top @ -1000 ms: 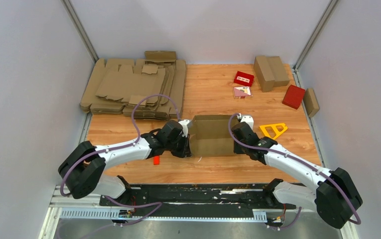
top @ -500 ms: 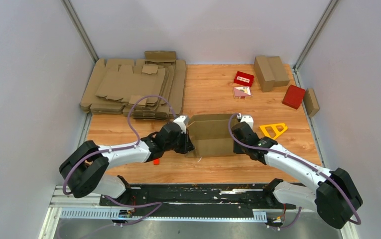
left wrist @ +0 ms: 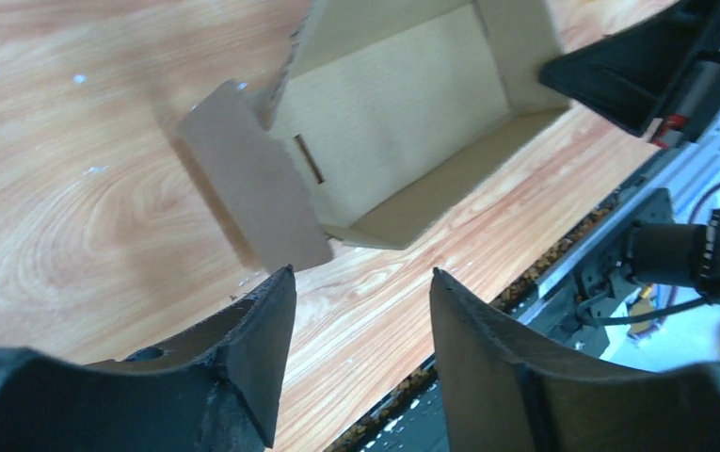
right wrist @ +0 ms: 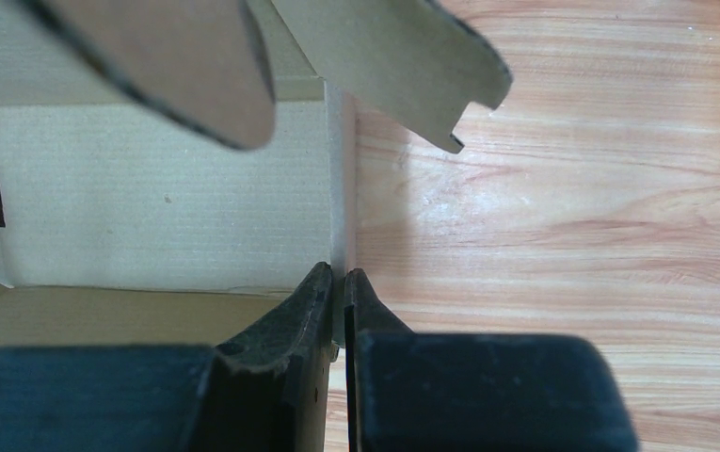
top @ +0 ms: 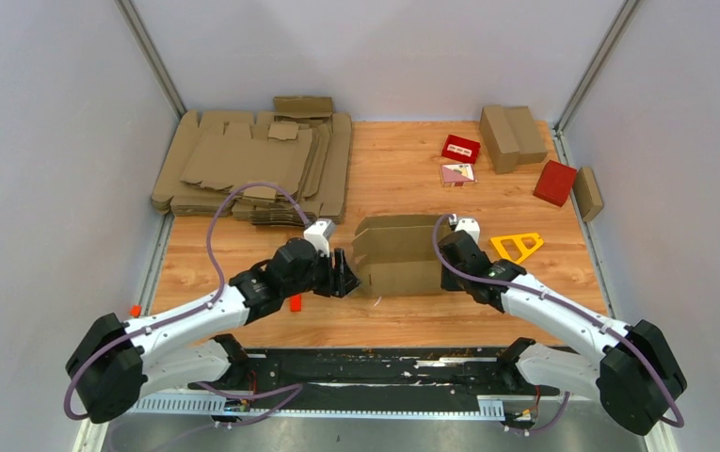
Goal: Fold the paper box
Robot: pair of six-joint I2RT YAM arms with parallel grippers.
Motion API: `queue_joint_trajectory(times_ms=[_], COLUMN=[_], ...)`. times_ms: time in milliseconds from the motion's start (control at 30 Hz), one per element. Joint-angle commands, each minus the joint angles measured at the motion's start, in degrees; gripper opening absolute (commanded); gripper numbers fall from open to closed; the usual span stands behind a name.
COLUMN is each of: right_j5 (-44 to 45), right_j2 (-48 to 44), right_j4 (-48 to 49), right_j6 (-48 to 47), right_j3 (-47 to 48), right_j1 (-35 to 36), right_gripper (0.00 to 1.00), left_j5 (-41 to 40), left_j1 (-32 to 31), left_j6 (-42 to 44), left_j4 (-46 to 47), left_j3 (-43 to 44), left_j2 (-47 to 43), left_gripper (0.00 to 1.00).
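Wood surface (top: 403, 160): you've got the paper box (top: 398, 259) half-formed, open-topped, mid-surface toward the near edge. Your left claw (left wrist: 360, 282) is parted and empty, just off the box's left side. Your right claw (right wrist: 340, 282) pinches its right side.

The left arm (top: 196, 306) raised a little and reaching forward, the left gripper (left wrist: 360, 282) spread apart and holding nothing. The right arm (top: 553, 306) angled inward, the right gripper (right wrist: 341, 282) pinched tight on a wall of the paper box (right wrist: 149, 188).
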Motion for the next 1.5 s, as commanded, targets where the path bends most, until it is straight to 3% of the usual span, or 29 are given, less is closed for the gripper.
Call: queue_joint_trajectory(times_ms=[0, 167, 300, 500, 667, 733, 933, 1167, 1467], right_j5=[-0.2, 0.0, 0.0, -0.2, 0.0, 0.2, 0.5, 0.1, -0.3], right_j2=[-1.3, -1.9, -1.8, -1.6, -1.3, -1.1, 0.2, 0.3, 0.4], right_j4=[1.9, 1.6, 1.4, 1.6, 1.6, 1.5, 0.1, -0.3, -0.6], right_j6=[1.0, 1.3, 1.2, 1.2, 1.2, 1.5, 3.2, 4.2, 4.2], right_j3=[-0.4, -0.8, -0.5, -0.4, -0.5, -0.5, 1.1, 1.9, 2.9], right_j1=[0.2, 0.2, 0.2, 0.2, 0.2, 0.2, 0.2, 0.3, 0.6], right_gripper=[0.0, 0.0, 0.0, 0.0, 0.0, 0.0, 0.0, 0.0, 0.0], left_j5=[-3.7, -4.9, -4.4, -4.7, -8.8, -9.6, -8.7, -1.0, 1.7], left_j1=[-0.2, -0.2, -0.3, -1.0, -2.5, -3.1, -5.8, -6.7, -7.0], left_j6=[1.4, 3.0, 4.2, 5.5, 7.3, 7.7, 8.1, 8.2, 8.7], left_j4=[-6.6, -5.2, -5.2, -8.4, -15.5, -17.3, -18.5, -14.8, -13.6], left_j3=[3.3, 6.8, 9.4, 11.8, 14.4, 15.0, 17.5, 21.3, 25.3], left_j2=[2.1, 8.3, 12.9, 16.2, 15.4, 14.7, 14.2, 19.2, 24.2], left_gripper=[0.65, 0.67, 0.52, 0.38, 0.12, 0.07, 0.04, 0.03, 0.05])
